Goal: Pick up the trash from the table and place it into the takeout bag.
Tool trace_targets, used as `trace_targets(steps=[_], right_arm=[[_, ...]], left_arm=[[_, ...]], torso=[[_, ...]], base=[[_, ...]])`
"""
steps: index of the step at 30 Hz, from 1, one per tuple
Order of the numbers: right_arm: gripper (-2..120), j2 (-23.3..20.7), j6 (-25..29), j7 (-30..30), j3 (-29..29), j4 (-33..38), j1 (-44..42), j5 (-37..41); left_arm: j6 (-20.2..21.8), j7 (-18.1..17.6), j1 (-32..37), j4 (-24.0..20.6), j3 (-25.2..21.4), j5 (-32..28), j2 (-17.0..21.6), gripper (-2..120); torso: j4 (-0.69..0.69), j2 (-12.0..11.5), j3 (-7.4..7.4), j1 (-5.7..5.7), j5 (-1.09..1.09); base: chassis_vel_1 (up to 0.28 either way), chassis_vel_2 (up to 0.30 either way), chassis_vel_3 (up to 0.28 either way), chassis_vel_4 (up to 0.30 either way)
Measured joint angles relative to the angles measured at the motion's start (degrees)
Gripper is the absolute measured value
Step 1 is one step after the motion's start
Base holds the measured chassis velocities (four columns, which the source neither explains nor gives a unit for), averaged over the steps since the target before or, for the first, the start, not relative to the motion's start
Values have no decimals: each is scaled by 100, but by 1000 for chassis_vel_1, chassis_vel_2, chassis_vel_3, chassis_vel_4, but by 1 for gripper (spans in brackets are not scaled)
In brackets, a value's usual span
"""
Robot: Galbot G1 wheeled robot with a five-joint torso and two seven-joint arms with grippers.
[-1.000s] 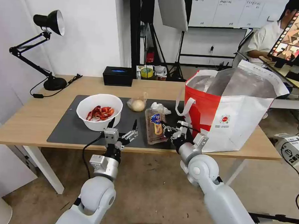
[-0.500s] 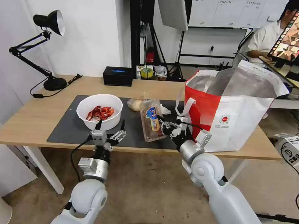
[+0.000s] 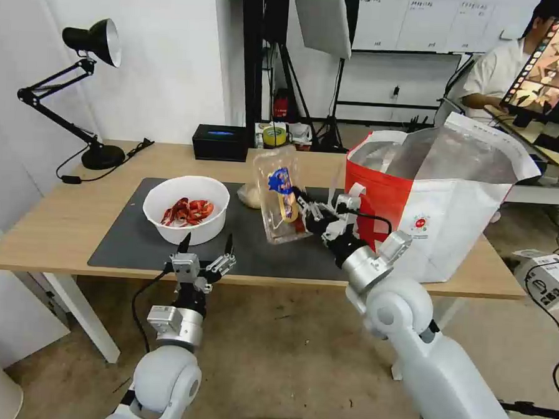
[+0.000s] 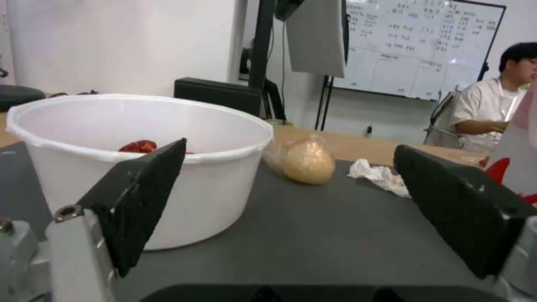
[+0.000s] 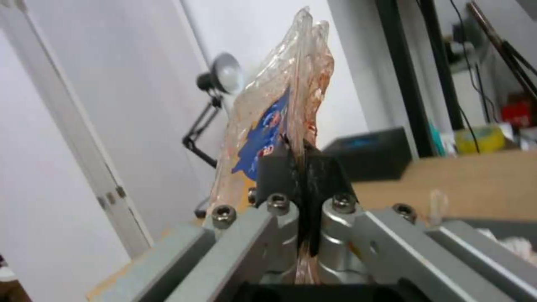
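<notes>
My right gripper (image 3: 304, 206) (image 5: 299, 167) is shut on the edge of the clear clamshell tray (image 3: 279, 194) (image 5: 277, 113), which hangs tilted above the dark mat, left of the red-and-white takeout bag (image 3: 436, 199). The white bowl of crayfish shells (image 3: 186, 208) (image 4: 145, 163) sits on the mat. My left gripper (image 3: 206, 248) (image 4: 291, 209) hovers open at the table's front edge, just in front of the bowl. The bagged bun (image 4: 302, 159) (image 3: 250, 197) and the crumpled tissue (image 4: 380, 176) lie on the mat behind; the lifted tray partly hides the bun in the head view.
A black box (image 3: 220, 142) and a black desk lamp (image 3: 89, 87) stand at the back of the light-wood table (image 3: 54, 223). The takeout bag is open at the top, on the table's right end. A person sits at a desk behind.
The right gripper has lifted the clamshell tray off the mat and tipped it upright, moving it up and back. The left gripper drew back left toward the front edge, then held still.
</notes>
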Motion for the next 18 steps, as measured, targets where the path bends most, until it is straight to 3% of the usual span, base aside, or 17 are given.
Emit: trace_targets(steps=[11, 18], right_arm=[[0, -10, 376, 0, 216, 355, 123, 136], [0, 2, 710, 322, 370, 569, 66, 183]], left_arm=[[-6, -9, 168, -76, 66, 138, -142, 100], [-6, -17, 200, -108, 98, 181, -185, 100]], torso=[[0, 0, 0, 0, 0], [0, 0, 0, 0, 0]], base=[[0, 0, 0, 0], [0, 0, 0, 0]])
